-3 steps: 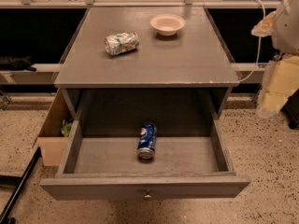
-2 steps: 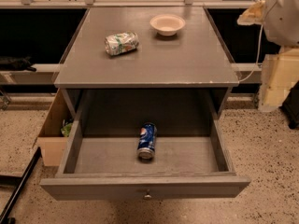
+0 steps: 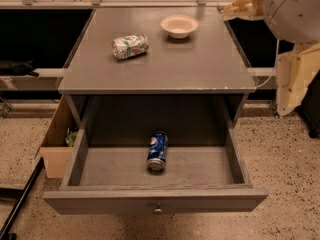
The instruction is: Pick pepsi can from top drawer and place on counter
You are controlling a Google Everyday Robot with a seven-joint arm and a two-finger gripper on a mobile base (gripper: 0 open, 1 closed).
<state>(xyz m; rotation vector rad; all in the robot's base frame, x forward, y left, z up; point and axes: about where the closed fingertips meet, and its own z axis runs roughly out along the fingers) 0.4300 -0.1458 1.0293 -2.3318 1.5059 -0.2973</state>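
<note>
The pepsi can [image 3: 157, 151] lies on its side in the middle of the open top drawer [image 3: 155, 200], one silver end toward me. The drawer is pulled fully out below the counter [image 3: 200, 59]. My arm [image 3: 295, 14] enters at the upper right, and the gripper [image 3: 242, 7] shows as two wide-open cream fingers, one over the counter's back right corner and the other right of the counter, far above and to the right of the can. Nothing is seen in it.
A dented green-and-white can [image 3: 130, 46] lies on the counter's left half and a small pale bowl [image 3: 179, 26] stands near its back. A tan cardboard box [image 3: 57, 144] sits on the speckled floor left of the drawer. A black bar [image 3: 20, 204] lies at lower left.
My arm has risen and swung left, bringing one cream fingertip in over the counter's back right corner. The can, drawer and counter items have not moved.
</note>
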